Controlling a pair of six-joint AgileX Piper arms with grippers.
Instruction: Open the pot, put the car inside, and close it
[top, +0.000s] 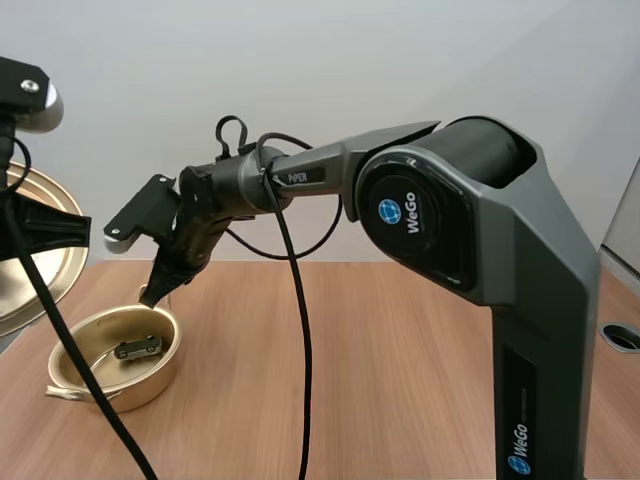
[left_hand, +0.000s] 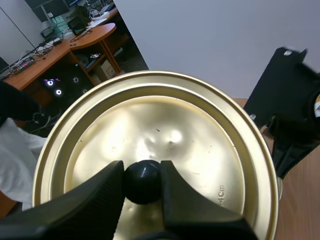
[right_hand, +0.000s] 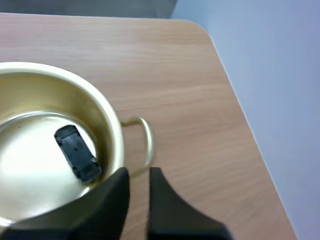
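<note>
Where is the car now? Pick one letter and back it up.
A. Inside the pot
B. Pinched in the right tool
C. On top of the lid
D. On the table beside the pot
A: the car lies on the floor of the open pot. The right tool is empty at the rim, and the left tool holds the lid off the pot by its knob.
</note>
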